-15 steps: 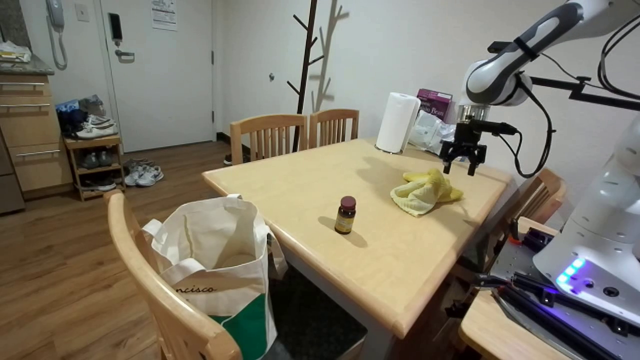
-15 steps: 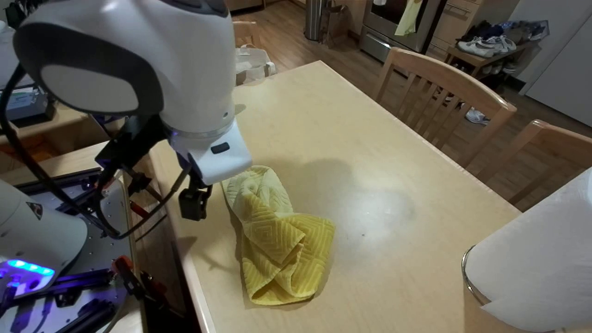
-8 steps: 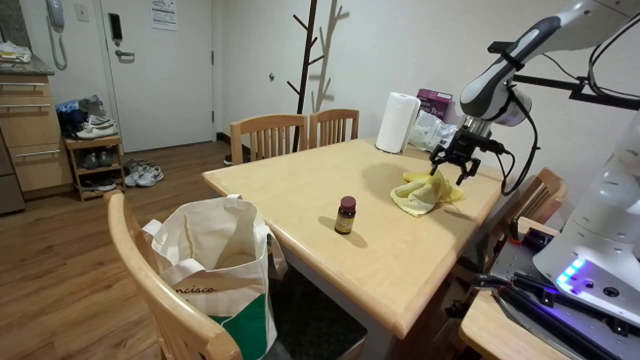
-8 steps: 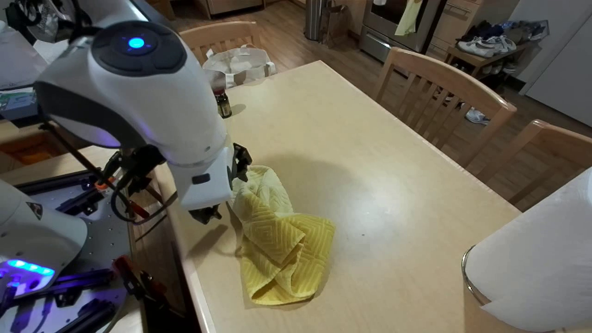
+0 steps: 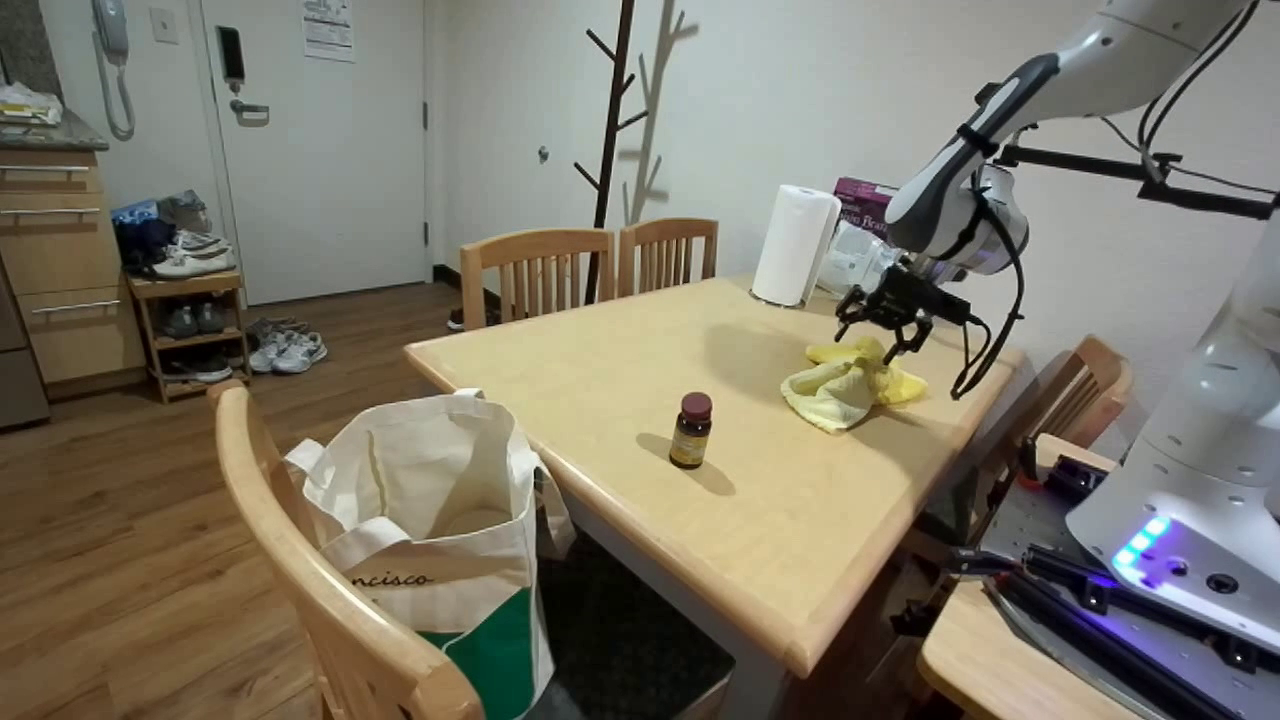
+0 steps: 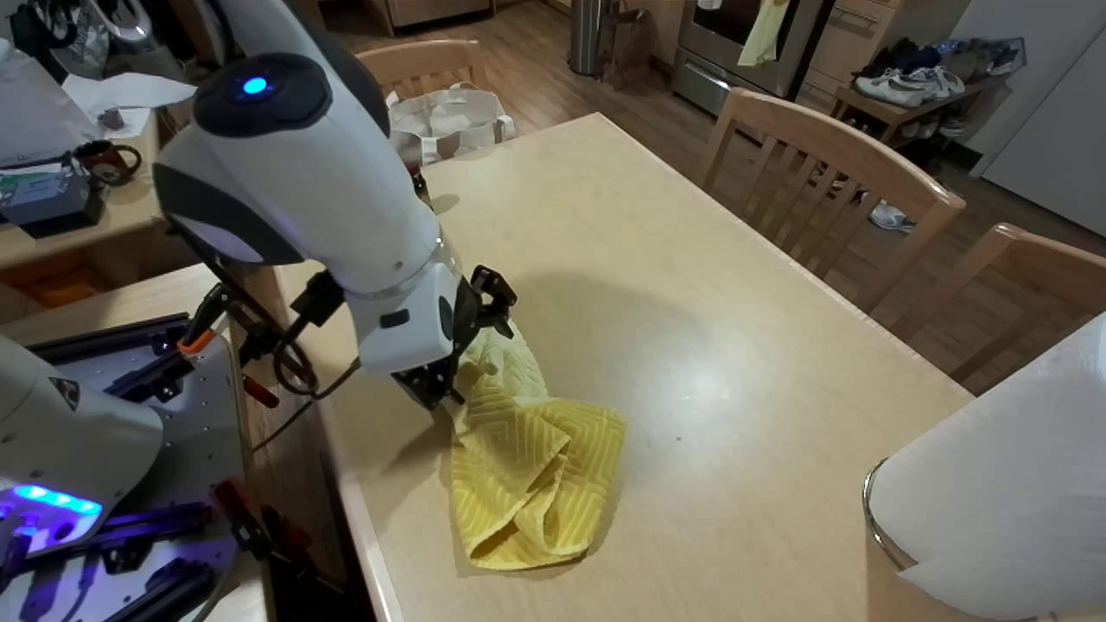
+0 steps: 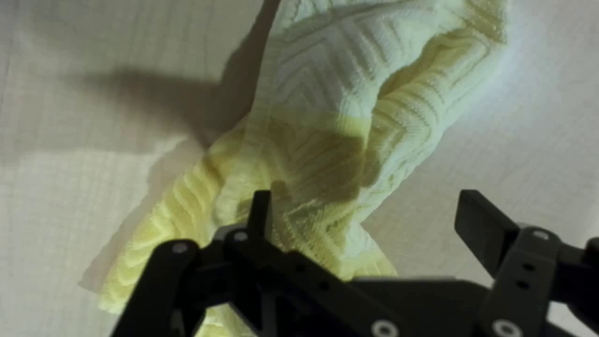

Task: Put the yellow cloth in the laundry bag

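Note:
The yellow cloth (image 5: 832,395) lies crumpled on the table. It also shows in an exterior view (image 6: 540,475) and fills much of the wrist view (image 7: 327,79). My gripper (image 5: 868,346) is open, tilted, and above the cloth, over its paler end in an exterior view (image 6: 481,361). In the wrist view the gripper (image 7: 367,199) has its left finger over the cloth and its right finger over bare wood; nothing is held. The white bag (image 5: 455,575) with a green patch stands open on a chair beside the table. It shows in an exterior view (image 6: 458,125) beyond the table.
A small brown bottle (image 5: 690,432) stands on the table (image 5: 620,350) between cloth and bag. A paper towel roll (image 5: 795,245) and a plastic bag (image 5: 850,262) stand at the wall side. Wooden chairs (image 6: 829,164) line the table edges.
My gripper has moved from beside the cloth to above it, toward the table's middle, and has tilted. It stays open. The cloth, bottle and bag have not moved.

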